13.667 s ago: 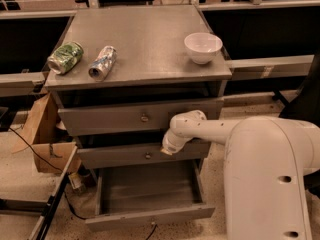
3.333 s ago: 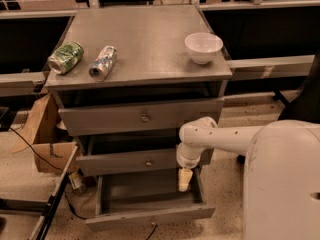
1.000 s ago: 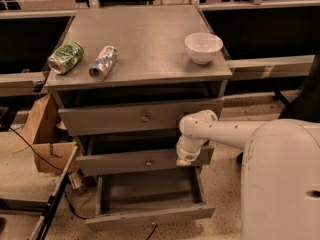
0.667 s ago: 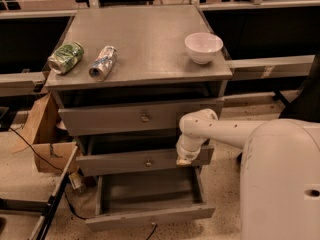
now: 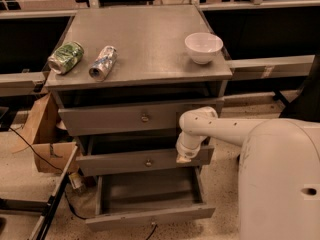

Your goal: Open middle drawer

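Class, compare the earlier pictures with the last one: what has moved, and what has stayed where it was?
The hand dipped toward the open bottom drawer, then rose back to the middle drawer front, right of its knob. The green can, silver can, bowl and bottom drawer stayed put.

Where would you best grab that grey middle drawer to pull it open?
By the small round brass knob at the front centre of the grey metal middle drawer, coming straight from the front; the panel is otherwise flat. The gripper sits at the panel's right end.

The gripper (image 5: 183, 158) has risen to the middle drawer (image 5: 115, 163) front.
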`<state>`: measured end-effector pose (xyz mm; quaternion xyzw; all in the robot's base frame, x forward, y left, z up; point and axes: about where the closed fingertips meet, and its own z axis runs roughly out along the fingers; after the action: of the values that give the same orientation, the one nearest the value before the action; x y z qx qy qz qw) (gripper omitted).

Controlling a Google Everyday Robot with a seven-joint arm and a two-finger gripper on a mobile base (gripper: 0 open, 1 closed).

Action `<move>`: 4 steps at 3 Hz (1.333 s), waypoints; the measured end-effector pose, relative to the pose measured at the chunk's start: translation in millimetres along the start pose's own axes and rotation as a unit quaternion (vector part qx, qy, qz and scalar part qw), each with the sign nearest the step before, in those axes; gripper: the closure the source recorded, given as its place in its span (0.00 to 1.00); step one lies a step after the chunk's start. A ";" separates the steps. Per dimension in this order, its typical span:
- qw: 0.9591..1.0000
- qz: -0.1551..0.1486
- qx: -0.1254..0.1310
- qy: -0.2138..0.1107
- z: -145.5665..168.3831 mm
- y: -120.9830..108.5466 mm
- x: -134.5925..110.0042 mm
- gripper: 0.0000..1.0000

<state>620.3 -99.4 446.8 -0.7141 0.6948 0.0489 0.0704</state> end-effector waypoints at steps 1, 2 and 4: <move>1.000 0.000 0.000 0.000 -1.5 -4.5 0.2 0.53; 1.000 0.000 0.000 0.000 -2.8 -8.4 0.4 0.29; 0.998 -0.028 0.016 -0.051 31.6 9.4 -17.4 0.00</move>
<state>611.3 -77.2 418.3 -0.7288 0.6706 0.0721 0.1180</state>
